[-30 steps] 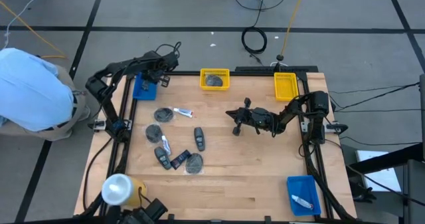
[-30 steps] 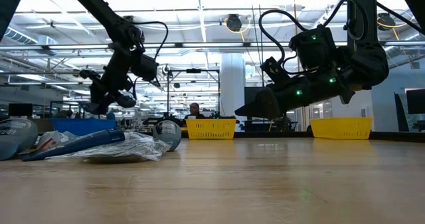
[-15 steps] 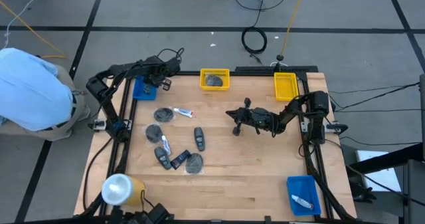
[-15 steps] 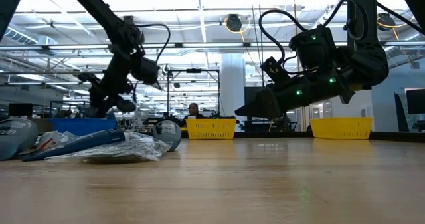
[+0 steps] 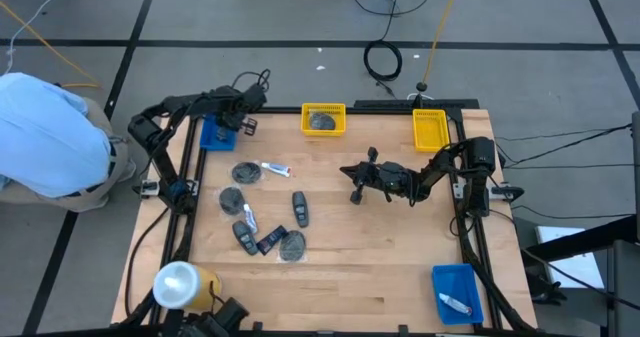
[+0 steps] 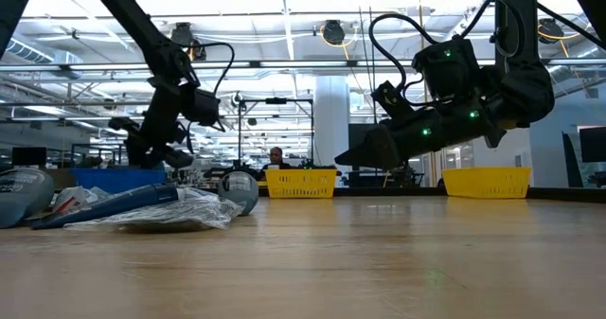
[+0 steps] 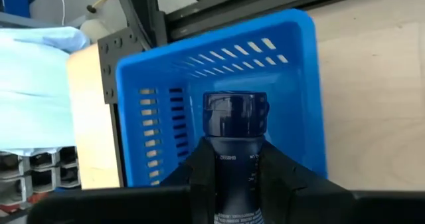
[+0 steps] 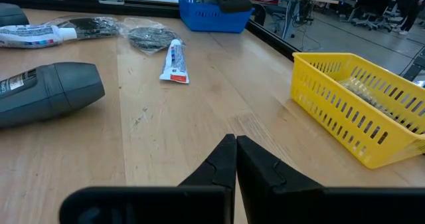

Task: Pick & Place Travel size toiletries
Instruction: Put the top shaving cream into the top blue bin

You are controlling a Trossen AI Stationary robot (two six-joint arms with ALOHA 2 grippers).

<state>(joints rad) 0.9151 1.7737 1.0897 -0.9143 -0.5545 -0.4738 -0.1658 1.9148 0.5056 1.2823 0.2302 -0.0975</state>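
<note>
1. The left end effector [image 7: 229, 177] hangs over the blue bin [image 7: 302, 84] at the desk's [image 5: 380, 267] far left corner, its fingers closed on a dark bottle [image 7: 232, 127]. The bottle points cap-first at the bin's open top, which I judge lines it up for dropping in; release looks like the next step.

2. The right end effector [image 8: 236, 159] is fully shut and holds nothing. It hovers over bare desk to the right of the blue bin, near the middle yellow bin [image 5: 324, 119]. It seems parked clear of the left arm's work.

3. The rest of the toiletries lie loose on the desk in front of the blue bin, still to be sorted: two white tubes [image 5: 275, 168], grey discs [image 5: 246, 173], and black oblong pieces [image 5: 300, 209].

4. The middle yellow bin already has a grey item inside, and the second blue bin [image 5: 456, 293], at the corner diagonally opposite the first, holds a small white tube. This suggests sorting by kind is partly done.

5. A second yellow bin [image 5: 430, 129] stands far to the right of the blue bin.

6. Writing: the bottle carries small pale print near the fingers, too fine to read. The white tubes have red and blue marks, but no words can be made out.
</note>
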